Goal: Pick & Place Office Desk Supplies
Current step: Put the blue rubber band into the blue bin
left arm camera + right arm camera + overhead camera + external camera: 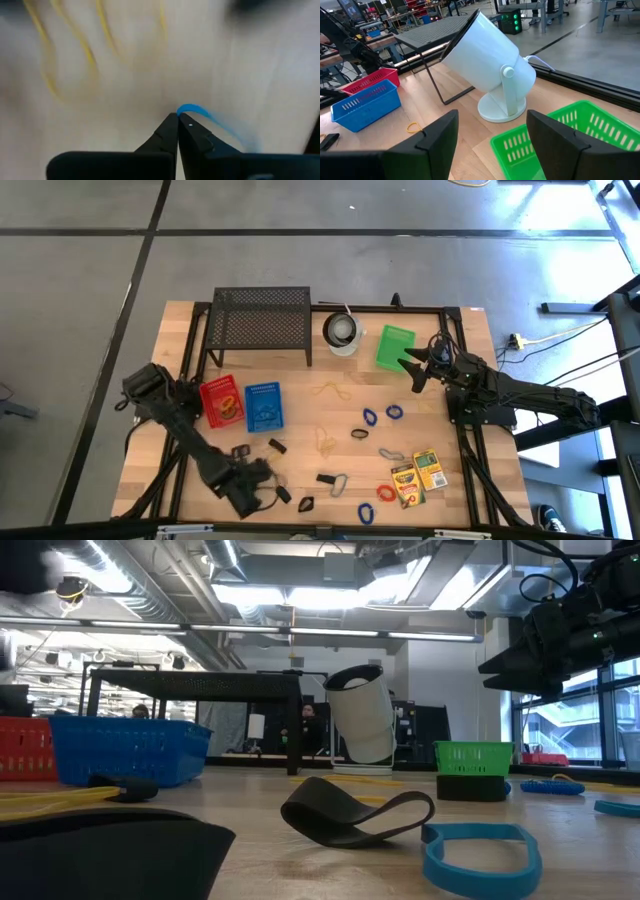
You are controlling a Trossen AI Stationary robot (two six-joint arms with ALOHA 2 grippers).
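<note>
Small supplies lie loose on the wooden table: yellow rubber bands (328, 442), blue bands (370, 417), a red band (386, 493), black clips (277, 445), a silver clip (338, 485) and two crayon boxes (420, 475). My left gripper (262, 478) is near the table's front edge, left of the middle, pointing steeply down. It is shut on a blue rubber band (192, 108), which the arm hides in the high view. My right gripper (415, 365) waits open and level at the far right, beside the green basket (396, 346). My left gripper (178, 116) pinches the blue rubber band between its two fingertips, at a curved bit of the loop (186, 108) that bulges just past the tips. The fingers come from above, slanting down. The rest of the band trails off to one side, blurred.
A red basket (222, 402) and a blue basket (262, 406) stand at the left. A black mesh rack (260, 320) and a white cup-like object (342, 332) stand at the far edge. A black band (350, 815) and a blue band (480, 850) lie near the front edge.
</note>
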